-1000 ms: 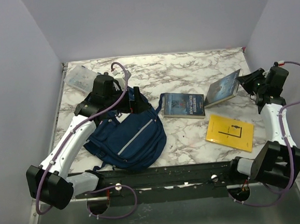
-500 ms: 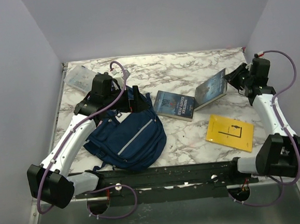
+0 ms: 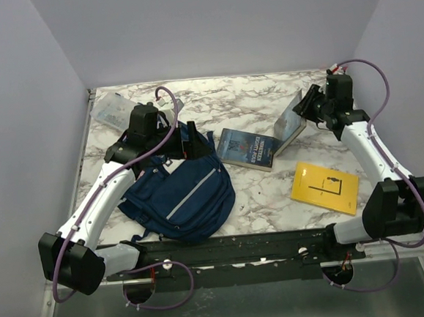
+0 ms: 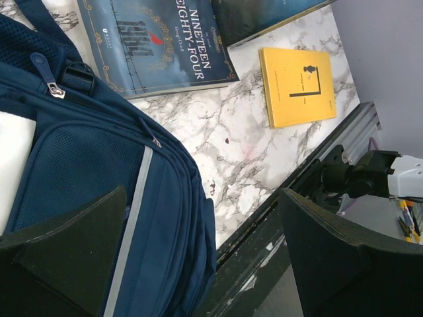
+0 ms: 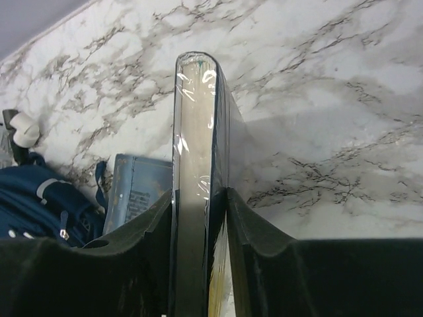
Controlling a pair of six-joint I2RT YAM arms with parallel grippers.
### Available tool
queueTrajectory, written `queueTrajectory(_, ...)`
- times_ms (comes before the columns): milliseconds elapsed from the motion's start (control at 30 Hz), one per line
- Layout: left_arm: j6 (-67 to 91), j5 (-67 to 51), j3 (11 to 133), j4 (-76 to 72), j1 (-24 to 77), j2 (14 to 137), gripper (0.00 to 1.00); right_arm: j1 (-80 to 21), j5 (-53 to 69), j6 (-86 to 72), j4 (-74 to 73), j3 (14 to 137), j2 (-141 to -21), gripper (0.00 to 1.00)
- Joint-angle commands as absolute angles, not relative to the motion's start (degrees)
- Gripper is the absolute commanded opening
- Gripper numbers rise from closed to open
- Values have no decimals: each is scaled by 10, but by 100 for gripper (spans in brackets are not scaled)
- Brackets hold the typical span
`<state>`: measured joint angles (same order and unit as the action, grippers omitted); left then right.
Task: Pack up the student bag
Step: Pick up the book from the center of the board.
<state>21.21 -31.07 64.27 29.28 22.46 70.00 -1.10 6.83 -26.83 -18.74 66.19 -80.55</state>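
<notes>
The student bag (image 3: 179, 192), navy with grey stripes, lies at the near left; its top and zip pulls fill about the left half of the left wrist view (image 4: 79, 152). My left gripper (image 3: 192, 142) (image 4: 205, 257) hangs open above the bag's far end, holding nothing. My right gripper (image 3: 305, 109) (image 5: 198, 198) is shut on a dark plastic-wrapped book (image 3: 290, 123) (image 5: 197, 132), which stands tilted on edge at the far right with both pads against its covers. A blue "Nineteen Eighty-Four" book (image 3: 248, 148) (image 4: 158, 46) lies flat between the bag and the held book.
A yellow book (image 3: 324, 188) (image 4: 297, 84) lies flat near the front right. A small clear plastic box (image 3: 113, 111) sits at the far left corner. The black rail (image 3: 234, 248) runs along the table's near edge. Walls close in the back and both sides.
My right arm has swung left and farther back with the dark book, tipping it up from leaning to nearly on edge. The blue book shifted slightly left. The left arm has not moved.
</notes>
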Motion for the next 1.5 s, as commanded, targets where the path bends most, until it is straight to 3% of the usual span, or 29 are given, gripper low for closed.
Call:
queueTrajectory(0,214,-333,640,281,219,698,98,-44,76,-254,-258,667,-838,36)
queueTrajectory(167,214,-338,636,278,221,706,98,-45,70,-239,-276,663,-852,32)
queueTrajectory(300,212,-263,639,295,259,723,94,-44,45,-232,-299,672,-826,10)
queueTrajectory(400,183,-179,660,342,322,757,91,-45,24,-233,-314,688,-785,1)
queueTrajectory(600,144,-190,703,408,396,856,69,-45,26,-246,-328,715,-718,1)
queueTrajectory(800,122,-123,718,442,450,932,62,-45,73,-320,-248,667,-644,1)
queueTrajectory(1033,107,-69,732,465,482,982,63,-45,102,-344,-238,650,-628,1)
queueTrajectory(1133,103,-49,736,472,497,997,73,-45,113,-345,-248,641,-635,1)
queueTrajectory(1200,100,-21,740,478,507,1008,74,-45,123,-346,-253,633,-639,1)
queueTrajectory(1300,96,27,745,490,520,1030,62,-45,133,-345,-270,627,-640,1)
queueTrajectory(1467,84,79,758,502,529,1037,25,-45,150,-341,-289,604,-625,1)
